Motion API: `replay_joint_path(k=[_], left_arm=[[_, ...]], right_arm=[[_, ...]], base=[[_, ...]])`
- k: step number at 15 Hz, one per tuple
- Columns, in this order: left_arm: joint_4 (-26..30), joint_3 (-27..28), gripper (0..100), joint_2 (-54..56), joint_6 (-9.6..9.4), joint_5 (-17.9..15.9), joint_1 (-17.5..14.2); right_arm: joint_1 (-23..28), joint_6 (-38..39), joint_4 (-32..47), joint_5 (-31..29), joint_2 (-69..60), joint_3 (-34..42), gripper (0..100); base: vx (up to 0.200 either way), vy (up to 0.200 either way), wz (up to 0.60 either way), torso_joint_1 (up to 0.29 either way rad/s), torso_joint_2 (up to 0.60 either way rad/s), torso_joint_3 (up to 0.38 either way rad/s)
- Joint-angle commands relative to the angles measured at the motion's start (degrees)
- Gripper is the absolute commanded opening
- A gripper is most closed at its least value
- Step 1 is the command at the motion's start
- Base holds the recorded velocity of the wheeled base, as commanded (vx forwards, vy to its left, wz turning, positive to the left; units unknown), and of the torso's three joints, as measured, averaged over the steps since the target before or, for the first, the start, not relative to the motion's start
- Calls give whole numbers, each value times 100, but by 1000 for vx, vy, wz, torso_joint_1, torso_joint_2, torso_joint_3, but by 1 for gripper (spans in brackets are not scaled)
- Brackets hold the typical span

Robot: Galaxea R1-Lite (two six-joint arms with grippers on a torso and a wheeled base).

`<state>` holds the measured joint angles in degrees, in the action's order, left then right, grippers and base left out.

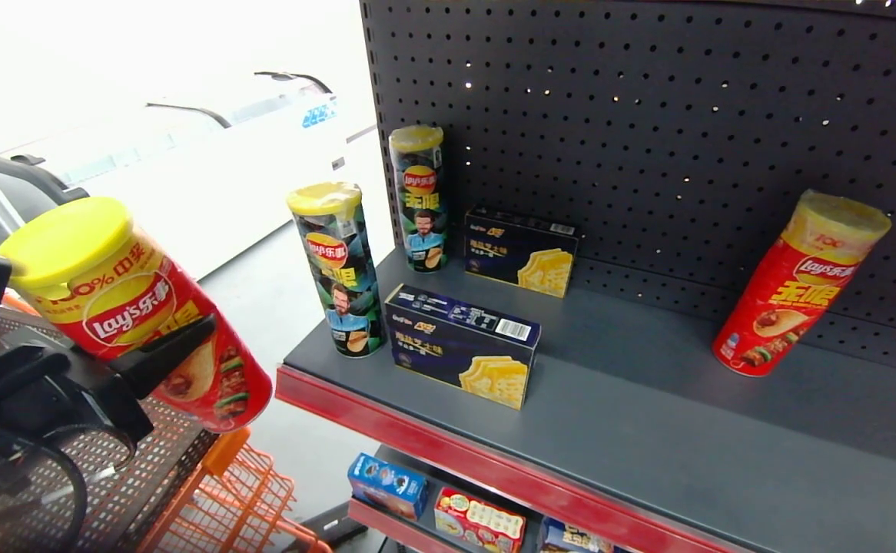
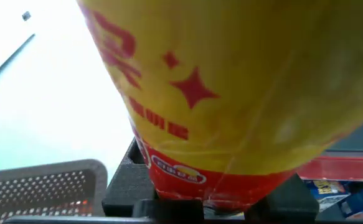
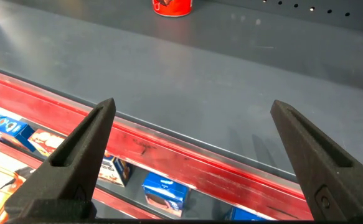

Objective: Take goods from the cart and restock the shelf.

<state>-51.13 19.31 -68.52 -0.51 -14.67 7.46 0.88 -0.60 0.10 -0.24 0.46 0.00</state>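
My left gripper is shut on a red chip can with a yellow lid, held tilted above the orange cart, left of the shelf. The same red chip can looms close in the left wrist view. The grey shelf holds a red can leaning against the pegboard, two dark cans and two blue boxes. My right gripper is open with nothing between its fingers, over the shelf's red front edge; the red can's base stands far off.
A black pegboard backs the shelf. The lower shelf carries small boxes. A black mesh panel of the cart sits under my left arm. Open shelf space lies between the blue boxes and the red can.
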Motion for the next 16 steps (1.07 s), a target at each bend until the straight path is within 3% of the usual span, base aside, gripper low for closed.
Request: replay_joint_path(k=[1,5,6,9,10,11,13,16], left_arm=[[85,64,0,85,-2,-1,203],[384,73,0,164,7,-1,520],[648,90,0,313,-2,8,801],[1342,398,0,471,-2,8,1161],[1342,398,0,471,-2,8,1161],[1720,697,0,480,-2,-1,1372],[1834,741,0,480,-2,-19,1592],[1852,679,0,515,-2,-432,1697]], right_arm=[[0,-2,-1,-2,-2,0,100],[0,-2,-1,-2,-2,0,100],[0,-2,-1,-2,-2,0,100],[0,-2,-1,-2,-2,0,100],[0,-2,-1,-2,-2,0,100],[-9,-2,-1,-2,-2,0,100],[0,-2,-1,-2,-2,0,100],[-9,-2,-1,-2,-2,0,100]], base=[[0,0,0,0,0,0],[0,0,0,0,0,0],[0,0,0,0,0,0],[0,0,0,0,0,0],[0,0,0,0,0,0],[0,0,0,0,0,0],[0,0,0,0,0,0],[0,0,0,0,0,0]])
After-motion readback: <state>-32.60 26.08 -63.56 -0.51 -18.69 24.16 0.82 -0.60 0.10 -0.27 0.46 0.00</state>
